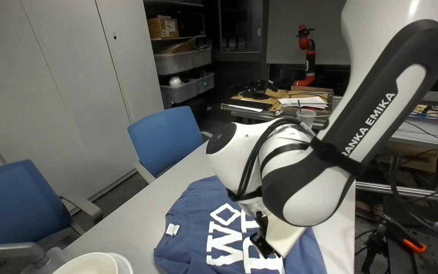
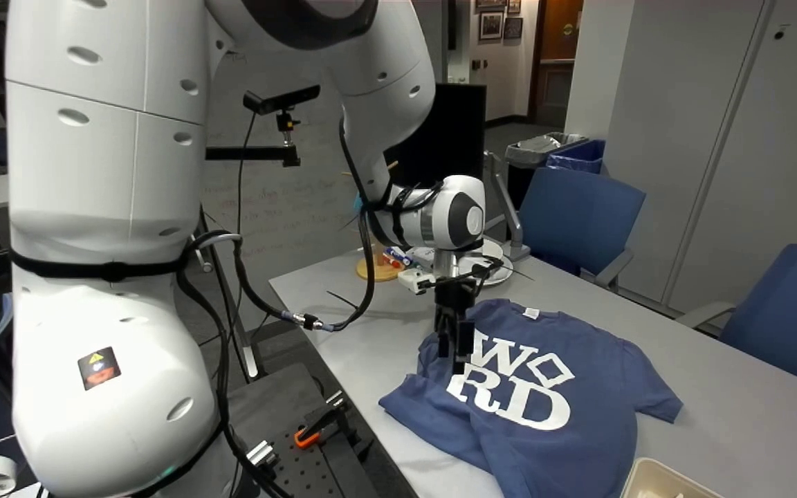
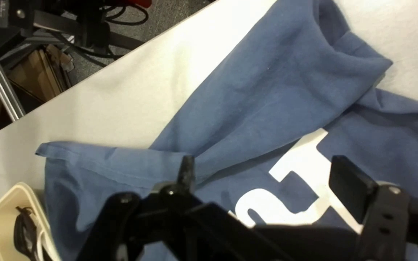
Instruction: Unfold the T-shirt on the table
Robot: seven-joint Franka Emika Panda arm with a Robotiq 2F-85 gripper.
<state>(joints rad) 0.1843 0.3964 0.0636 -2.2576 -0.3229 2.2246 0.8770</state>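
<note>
The slate-blue T-shirt (image 1: 190,232) lies on the light grey table (image 1: 135,220), with large white lettering facing up. It also shows in an exterior view (image 2: 599,380) and in the wrist view (image 3: 259,98). A small white tag (image 1: 172,229) marks the collar. The shirt's side nearest the robot base is folded inward and creased, and in the wrist view the fold meets the lettering. My gripper (image 3: 267,177) is open with nothing between its fingers, above the lettering beside this fold. It shows in both exterior views (image 1: 266,243) (image 2: 456,346). Whether its fingertips touch the cloth is unclear.
A cream bin (image 2: 672,477) with small items stands beside the shirt's hem; it also shows in the wrist view (image 3: 4,221). White dishes (image 1: 86,262) stand beyond the collar. Markers (image 2: 395,257) are near the table's end. Blue chairs (image 1: 165,137) line the far side.
</note>
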